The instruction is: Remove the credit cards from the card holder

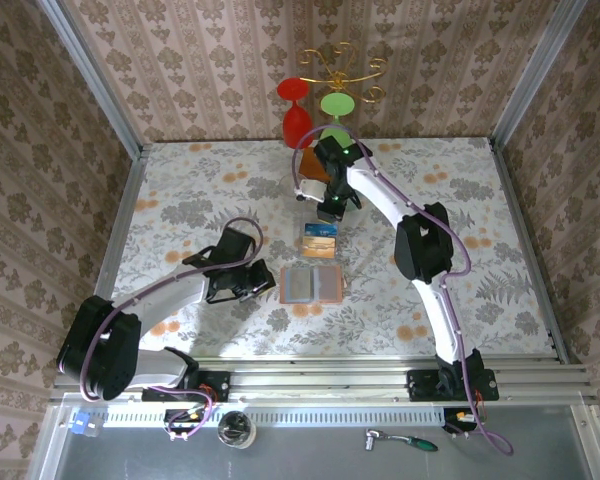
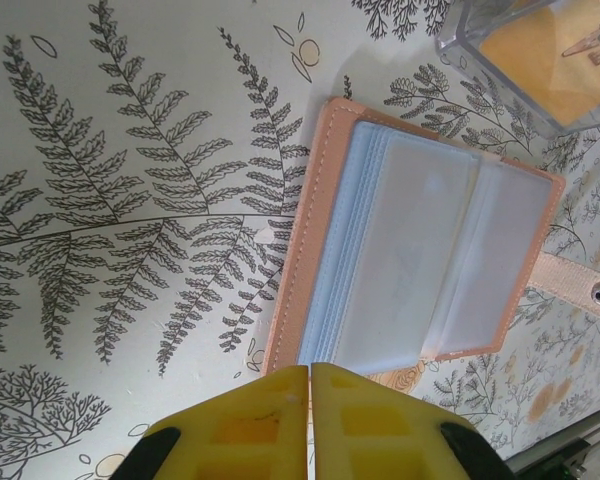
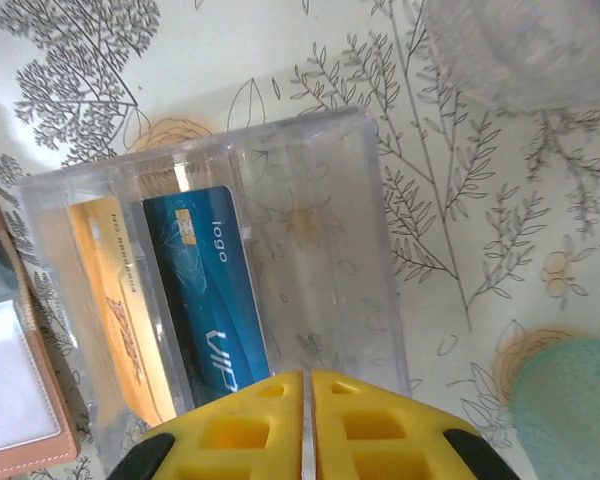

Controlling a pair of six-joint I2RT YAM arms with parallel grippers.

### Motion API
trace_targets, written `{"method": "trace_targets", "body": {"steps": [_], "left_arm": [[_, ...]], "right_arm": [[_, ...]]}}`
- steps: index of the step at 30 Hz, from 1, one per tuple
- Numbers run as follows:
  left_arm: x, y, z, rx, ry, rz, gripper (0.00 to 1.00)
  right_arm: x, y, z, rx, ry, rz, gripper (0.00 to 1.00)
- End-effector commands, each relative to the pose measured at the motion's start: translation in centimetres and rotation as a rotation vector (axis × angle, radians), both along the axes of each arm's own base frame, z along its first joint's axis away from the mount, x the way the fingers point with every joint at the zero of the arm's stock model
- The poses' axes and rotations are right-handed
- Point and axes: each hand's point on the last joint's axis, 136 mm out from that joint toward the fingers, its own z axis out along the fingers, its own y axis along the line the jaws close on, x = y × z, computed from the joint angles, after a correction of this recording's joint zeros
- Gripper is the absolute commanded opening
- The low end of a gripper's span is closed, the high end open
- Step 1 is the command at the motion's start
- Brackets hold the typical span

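As the blue card (image 3: 210, 290) and orange card (image 3: 105, 290) sit in the clear box (image 3: 320, 220), the card holder (image 2: 420, 250) looks emptied. Left gripper (image 2: 309, 370) and right gripper (image 3: 306, 376) are slightly open, empty; next, check its sleeves.

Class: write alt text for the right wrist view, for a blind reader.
A clear plastic box holds an orange card and a blue card, on a leaf-printed cloth. The right end effector, slightly open, shows at the bottom edge.

Robot lab test cell, dressed homelike. Damask wallpaper panels (image 1: 230, 70) on three sides, aluminium frame posts (image 1: 92, 75). Fern-print tablecloth (image 1: 500, 210). Aluminium rail (image 1: 320, 380) at 6 o'clock, robot arm bases (image 1: 450, 383) bolted on. Ratchet wrench (image 1: 392, 439), small jar (image 1: 235, 430) on grey bench (image 1: 310, 450). Goblets (image 1: 296, 112) on gilt stand (image 1: 340, 62) at 12 o'clock.
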Motion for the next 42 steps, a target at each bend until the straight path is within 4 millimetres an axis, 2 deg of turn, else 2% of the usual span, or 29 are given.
{"method": "trace_targets", "body": {"steps": [1, 7, 15, 23, 28, 33, 37, 42], "left_arm": [[0.7, -0.4, 1.5, -0.022, -0.043, 0.018, 0.11], [0.7, -0.4, 1.5, -0.028, -0.057, 0.019, 0.11], [0.9, -0.6, 1.2, -0.036, -0.07, 0.023, 0.11], [1.5, -1.1, 1.2, -0.036, -0.083, 0.021, 0.11], [1.7, -1.4, 1.0, -0.033, -0.084, 0.018, 0.11], [2.0, -2.2, 0.6, -0.038, -0.074, 0.004, 0.11], [2.1, -2.9, 0.1, -0.03, -0.064, -0.016, 0.11], [2.1, -3.2, -0.6, -0.023, -0.048, -0.039, 0.1]], "right_arm": [[-0.5, 0.3, 3.5, 0.028, -0.055, -0.009, 0.13], [-2.0, 0.9, 5.0, 0.078, -0.06, -0.031, 0.14], [-5.0, 1.9, 6.6, 0.213, -0.053, -0.093, 0.14], [-7.0, 2.8, 7.6, 0.442, -0.001, -0.355, 0.14], [-8.1, 3.3, 7.4, 0.563, 0.083, -0.555, 0.12], [-10.2, 4.3, 6.9, 0.675, 0.181, -0.691, 0.12], [-12.1, 5.1, 5.4, 0.703, 0.264, -0.764, 0.12], [-13.9, 5.4, 3.0, 0.647, 0.314, -0.827, 0.12]]}}
